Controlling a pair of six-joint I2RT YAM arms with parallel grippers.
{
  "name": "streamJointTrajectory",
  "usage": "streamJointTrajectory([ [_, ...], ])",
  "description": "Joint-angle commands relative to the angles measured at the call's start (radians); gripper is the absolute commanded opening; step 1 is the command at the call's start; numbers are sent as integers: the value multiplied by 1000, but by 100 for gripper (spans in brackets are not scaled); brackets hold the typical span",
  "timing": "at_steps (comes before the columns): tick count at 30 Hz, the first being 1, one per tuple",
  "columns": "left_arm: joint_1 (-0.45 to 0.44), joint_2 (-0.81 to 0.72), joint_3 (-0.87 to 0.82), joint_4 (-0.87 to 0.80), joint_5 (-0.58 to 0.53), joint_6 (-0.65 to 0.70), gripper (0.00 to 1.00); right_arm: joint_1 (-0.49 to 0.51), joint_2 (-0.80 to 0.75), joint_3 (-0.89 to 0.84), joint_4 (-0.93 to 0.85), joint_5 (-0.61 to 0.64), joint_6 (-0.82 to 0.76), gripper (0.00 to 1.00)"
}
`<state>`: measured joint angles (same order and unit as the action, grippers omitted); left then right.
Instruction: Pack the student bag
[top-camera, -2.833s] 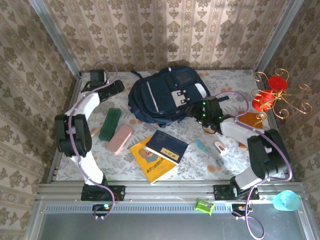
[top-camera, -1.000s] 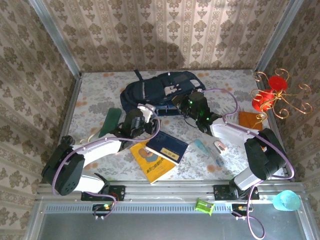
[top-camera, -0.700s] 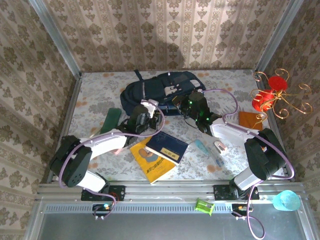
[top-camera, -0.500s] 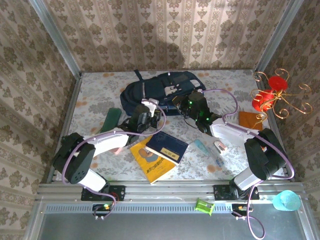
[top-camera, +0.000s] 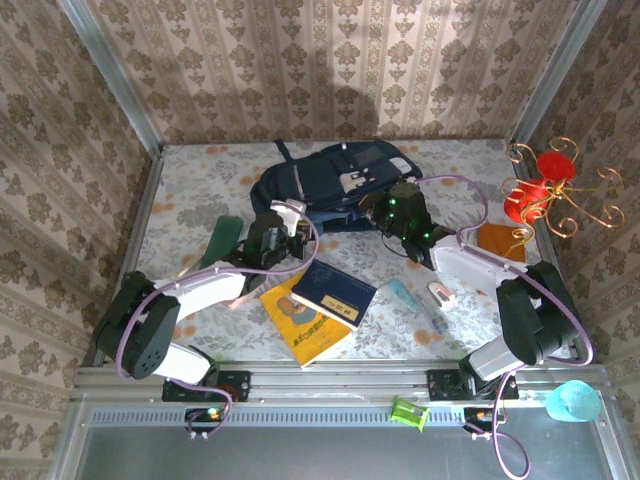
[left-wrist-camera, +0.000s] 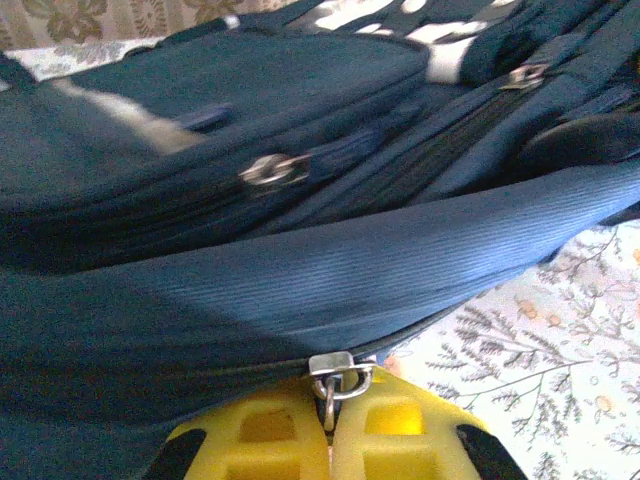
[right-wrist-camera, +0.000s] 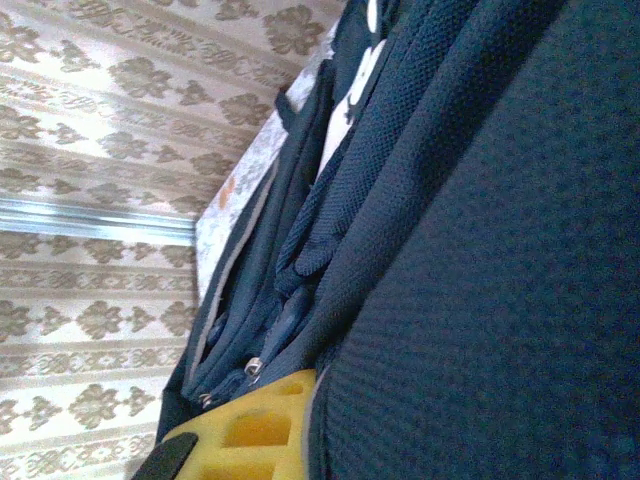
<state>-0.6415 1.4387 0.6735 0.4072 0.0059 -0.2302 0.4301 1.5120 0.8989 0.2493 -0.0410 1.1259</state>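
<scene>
books: navy book (top-camera: 333, 292) overlapping yellow book (top-camera: 305, 322), near front of desk (top-camera: 190, 200)
left tool (left-wrist-camera: 330, 425): pinched tight on zipper pull (left-wrist-camera: 335, 372), near edge of student bag (top-camera: 320, 185)
right tool (top-camera: 375, 205): clamped on bag fabric, right side
student bag: lying flat, far middle of desk

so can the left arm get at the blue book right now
Probably not yet: the left gripper is shut on the zip pull of the bag and would have to let go first. The blue book itself lies uncovered close by.
</scene>
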Motion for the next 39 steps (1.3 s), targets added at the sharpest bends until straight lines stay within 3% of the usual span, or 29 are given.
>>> streamJointTrajectory([
  [1,51,-37,-24,-47,21,23,0,-71,-32,1,-22,37,-97,10],
  [7,102,-48,-36,-110,92,43,0,-173,51,60,-104,-68,-215,11],
  [12,24,-12,8,-136,155,63,0,-218,182,119,-99,-100,-262,22],
  [18,4,94,96,-73,198,-77,0,-238,301,262,-247,-170,-359,49],
  [24,-30,155,176,-97,180,-83,0,-233,155,99,-173,-212,-312,87],
  [27,-36,161,183,-91,184,-83,0,-183,85,-7,-81,-229,-219,100],
  [35,-48,158,173,-70,201,-69,0,-19,141,-35,42,-192,-35,99],
  [39,-55,144,163,-71,208,-57,0,10,222,-7,133,-171,41,88],
])
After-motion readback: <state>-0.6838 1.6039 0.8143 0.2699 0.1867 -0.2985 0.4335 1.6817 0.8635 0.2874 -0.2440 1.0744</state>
